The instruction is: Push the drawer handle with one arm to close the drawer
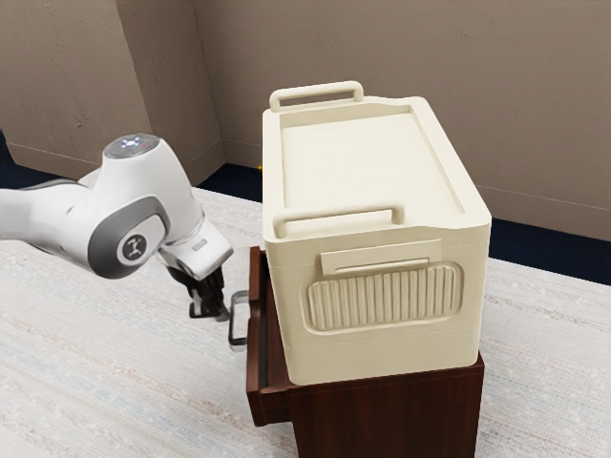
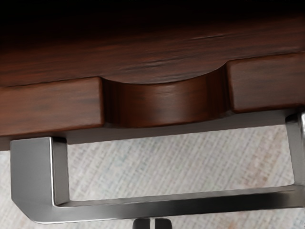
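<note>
The gripper (image 2: 152,223) is squeezing its fingertips close together and holding nothing. It is hanging just outside the metal handle (image 2: 176,206), likely getting ready to push. The handle is sticking out from the front edge of the open drawer (image 1: 254,353), giving a good place to press. The wrist view is showing a round dip (image 2: 164,105) in that edge; the exterior view is showing a cream box (image 1: 382,348) resting near the cabinet's (image 1: 401,410) edges.

The exterior view's left edge cut off my arm (image 1: 48,215), its near edge cropped the cabinet (image 1: 391,420), and the wrist view's edge clipped the handle (image 2: 119,210).
</note>
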Action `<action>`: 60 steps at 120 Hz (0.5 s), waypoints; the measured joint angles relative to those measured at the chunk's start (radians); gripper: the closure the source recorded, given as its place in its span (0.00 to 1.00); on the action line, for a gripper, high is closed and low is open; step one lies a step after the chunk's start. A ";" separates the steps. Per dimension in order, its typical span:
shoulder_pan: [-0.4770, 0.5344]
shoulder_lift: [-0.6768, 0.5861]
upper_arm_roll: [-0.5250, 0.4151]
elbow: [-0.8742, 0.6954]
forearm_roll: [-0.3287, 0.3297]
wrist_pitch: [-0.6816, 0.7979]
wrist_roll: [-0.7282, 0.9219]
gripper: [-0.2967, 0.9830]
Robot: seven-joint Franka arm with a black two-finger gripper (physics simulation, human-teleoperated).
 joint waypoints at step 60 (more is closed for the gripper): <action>-0.004 0.032 -0.025 0.030 -0.026 0.027 -0.025 0.84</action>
